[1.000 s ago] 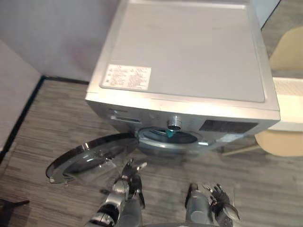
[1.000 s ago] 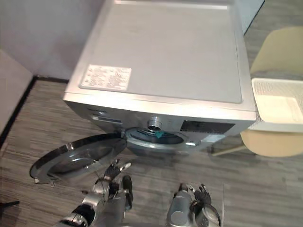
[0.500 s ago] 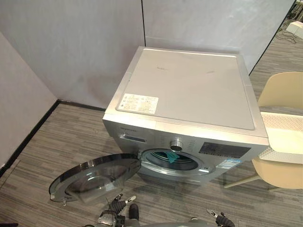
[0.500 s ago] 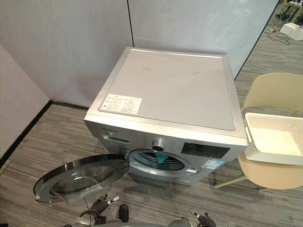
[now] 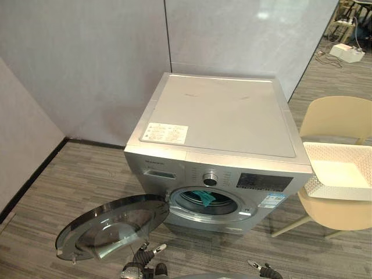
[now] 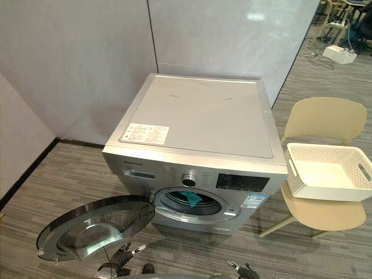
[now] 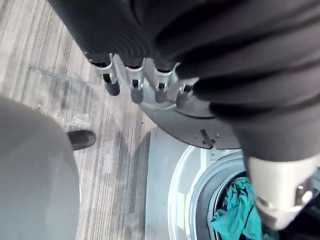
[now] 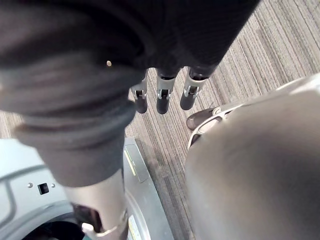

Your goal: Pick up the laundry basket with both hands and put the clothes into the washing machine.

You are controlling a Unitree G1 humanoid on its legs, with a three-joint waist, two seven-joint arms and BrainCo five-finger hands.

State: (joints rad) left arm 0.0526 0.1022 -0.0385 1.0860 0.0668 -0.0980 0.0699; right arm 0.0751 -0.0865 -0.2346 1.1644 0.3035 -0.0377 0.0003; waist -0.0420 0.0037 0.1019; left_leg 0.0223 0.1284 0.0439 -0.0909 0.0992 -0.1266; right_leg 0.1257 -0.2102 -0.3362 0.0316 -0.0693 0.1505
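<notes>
Grey plank floor [image 5: 87, 174] lies under both hands, which hang low at 6 o'clock from the washer [image 5: 226, 116]. The left hand [image 7: 134, 85] has its fingers straight and a little spread, thumb apart, and holds nothing. The right hand [image 8: 162, 97] hangs the same way, also empty. At 8 o'clock from the washer its round door [image 5: 110, 226] stands wide open, just beyond the left hand. A teal cloth [image 5: 204, 196] lies in the drum [image 5: 224, 201], close to the mouth. The white basket [image 6: 302, 180] sits on a cream chair [image 6: 319, 116] at 3 o'clock from the washer, well apart from both hands, and looks empty. Loading therefore seems done, or nearly. To finish it well, check that the cloth sits wholly inside the seal. If any edge trails out, push it deeper with straight fingers, and keep the left arm off the door's rim.
</notes>
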